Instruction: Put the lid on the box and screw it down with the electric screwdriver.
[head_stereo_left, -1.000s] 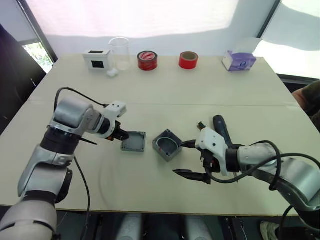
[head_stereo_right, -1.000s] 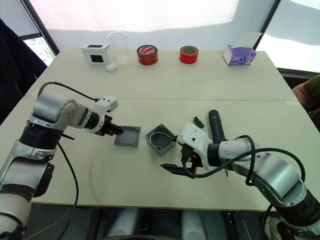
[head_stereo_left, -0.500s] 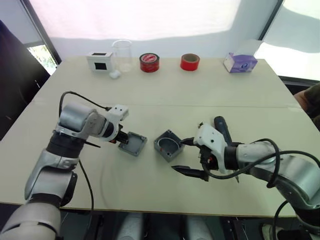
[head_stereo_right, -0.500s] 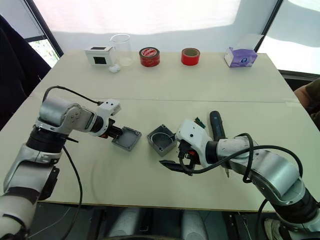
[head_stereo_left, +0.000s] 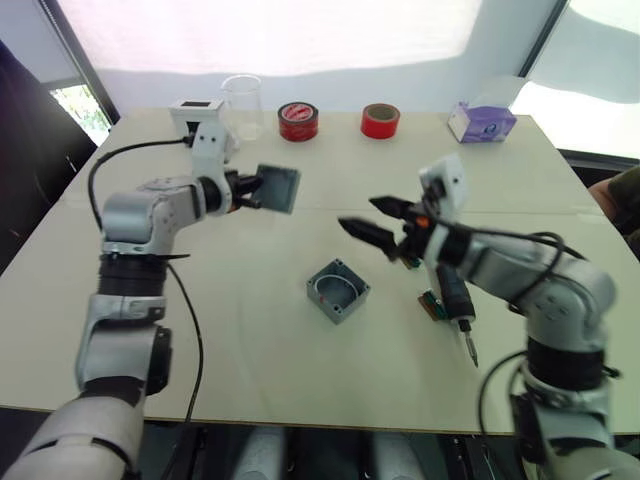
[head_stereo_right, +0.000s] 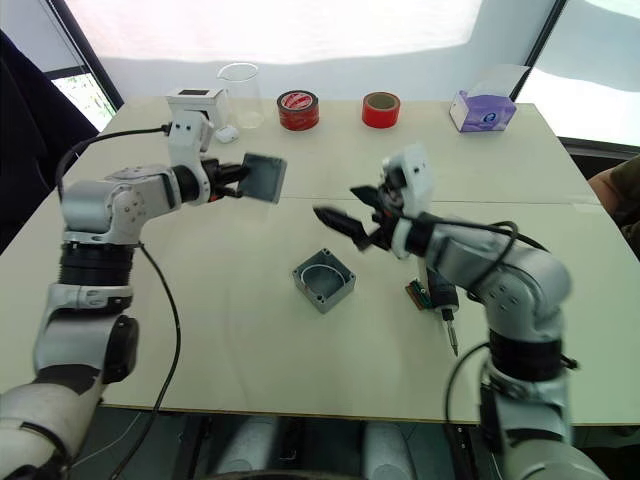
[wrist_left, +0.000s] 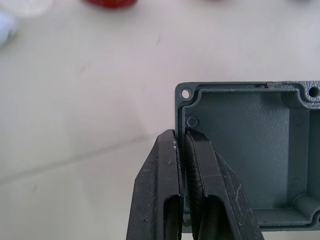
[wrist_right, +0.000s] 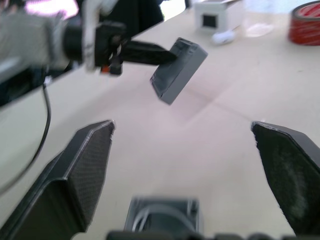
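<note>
Both claws have risen off the surface (head_stereo_left: 300, 360).
Left claw (head_stereo_left: 247, 190) now clenches the shallow grey cast-metal lid (head_stereo_left: 277, 188) aloft; right claw (head_stereo_left: 378, 220) gapes empty above the deep grey metal box (head_stereo_left: 338, 291), ready for capping.

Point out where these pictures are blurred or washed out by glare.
Right wrist view: the left arm at the edge and the box at the bottom are blurred; the lid is fairly sharp. Left eye view: bright daylight washes out the backdrop behind the table. Left wrist view: the lid is sharp, the red tape blurred.

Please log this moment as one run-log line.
left gripper: shut on lid, raised | right gripper: open, raised | box: open on table | electric screwdriver: on table
</note>
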